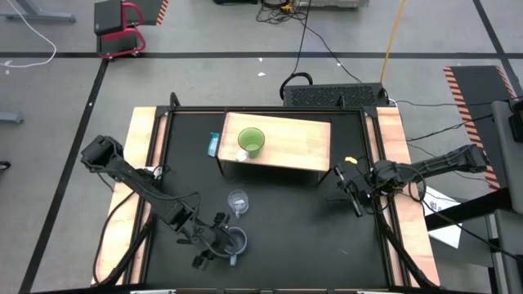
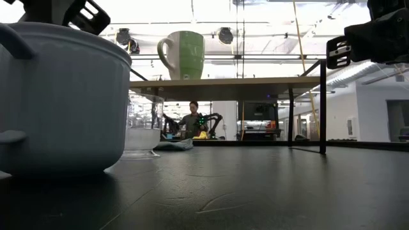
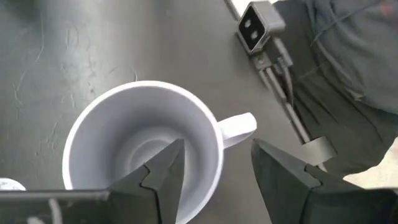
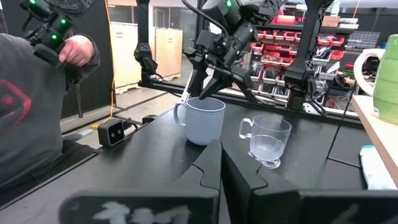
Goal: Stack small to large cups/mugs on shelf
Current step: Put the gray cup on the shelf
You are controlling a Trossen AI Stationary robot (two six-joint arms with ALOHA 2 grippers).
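Observation:
The lime-green mug stands upright on the left part of the tan shelf. On the black table nearer the front, the clear glass cup rests on its foot. Just nearer stands the grey-blue mug, upright on its base. My left gripper is open and slants down over this mug, one finger inside the mouth and one outside by the handle; no touch shows. My right gripper waits shut and level at the table's right side.
A teal object lies on the table by the shelf's left end. A small grey camera block sits at the table's near edge, with a person beside it. Bare black tabletop lies between the cups and my right gripper.

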